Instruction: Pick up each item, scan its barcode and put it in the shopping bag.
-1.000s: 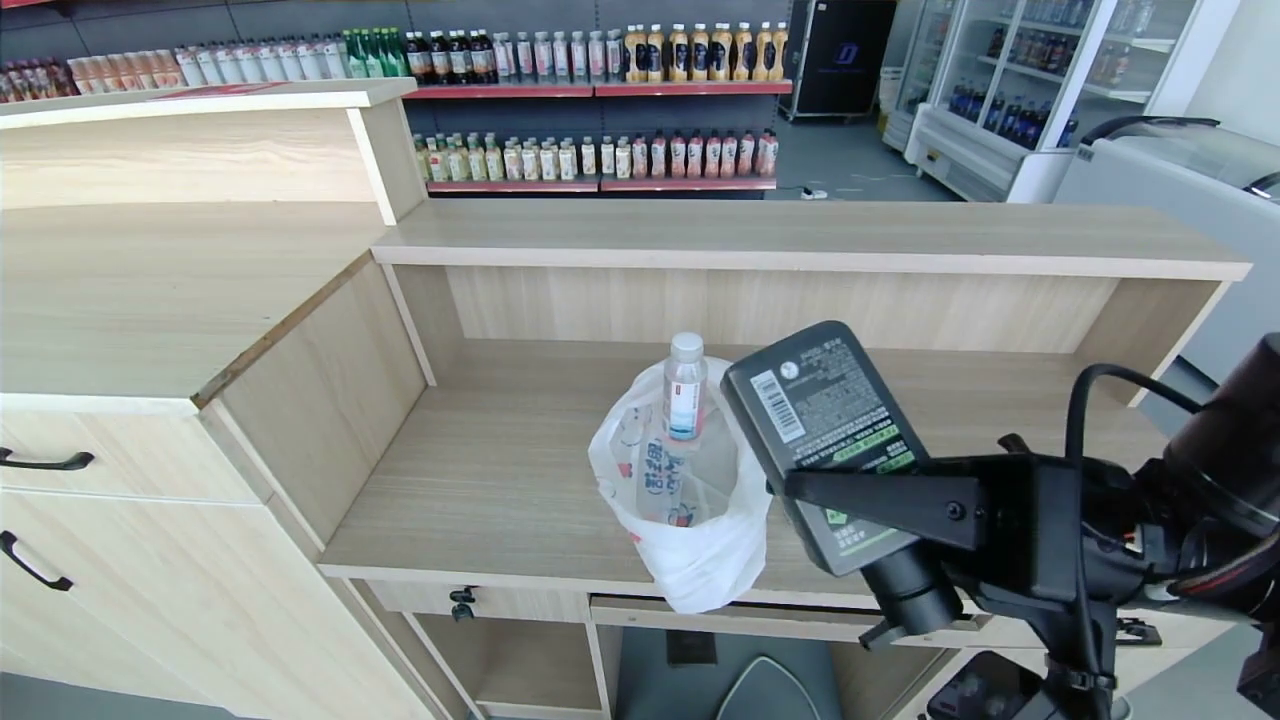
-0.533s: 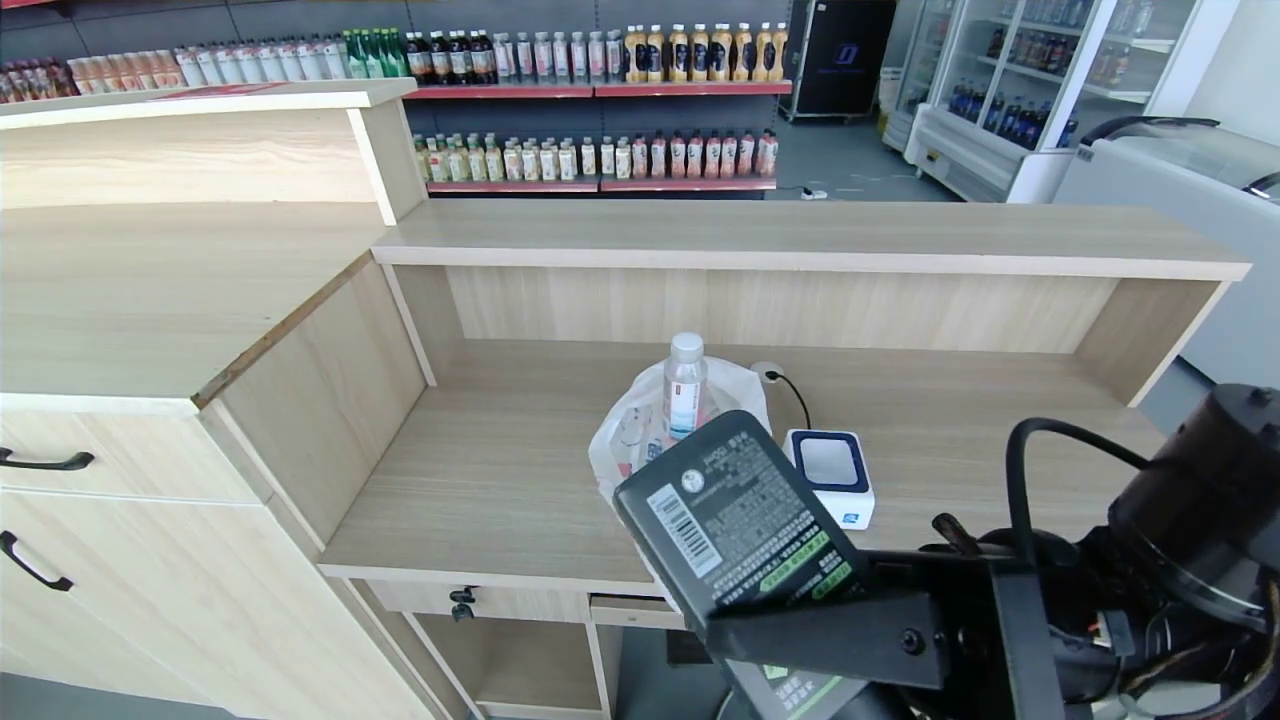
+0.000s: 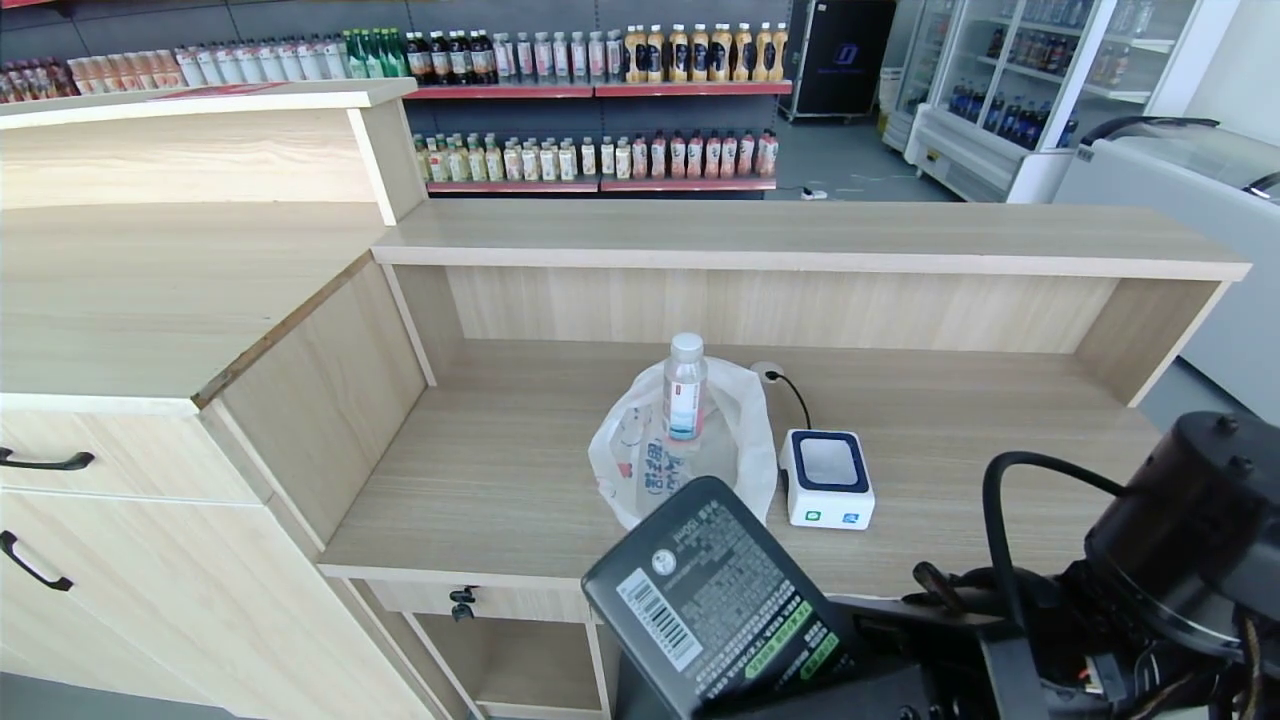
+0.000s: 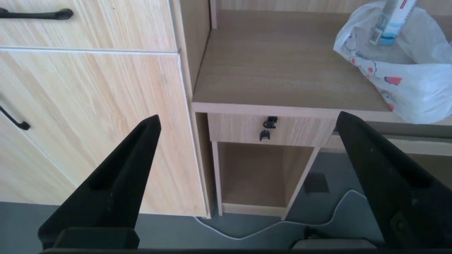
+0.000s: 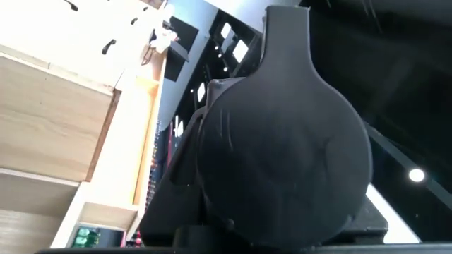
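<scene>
A black bottle [image 3: 718,602] with a white barcode label and green marks is held high in front of the counter's near edge, its printed side up. My right gripper [image 3: 865,682] is shut on it from the right; in the right wrist view the bottle [image 5: 282,155] looms close as a dark rounded shape. A white shopping bag [image 3: 745,440] stands open on the counter with a clear water bottle [image 3: 684,392] upright inside. A white barcode scanner [image 3: 825,478] sits just right of the bag. My left gripper [image 4: 247,183] hangs open and empty in front of the counter, left of the bag [image 4: 402,67].
The wooden counter [image 3: 480,480] has a raised back wall and a taller cabinet with drawers [image 3: 120,460] on its left. Under the counter are a small drawer with a key [image 4: 268,130] and an open cubby. Bare counter lies right of the scanner.
My right gripper carried the black bottle toward me and left, to in front of the counter's near edge. The scanner came into sight. The bag and bottle stayed put.
</scene>
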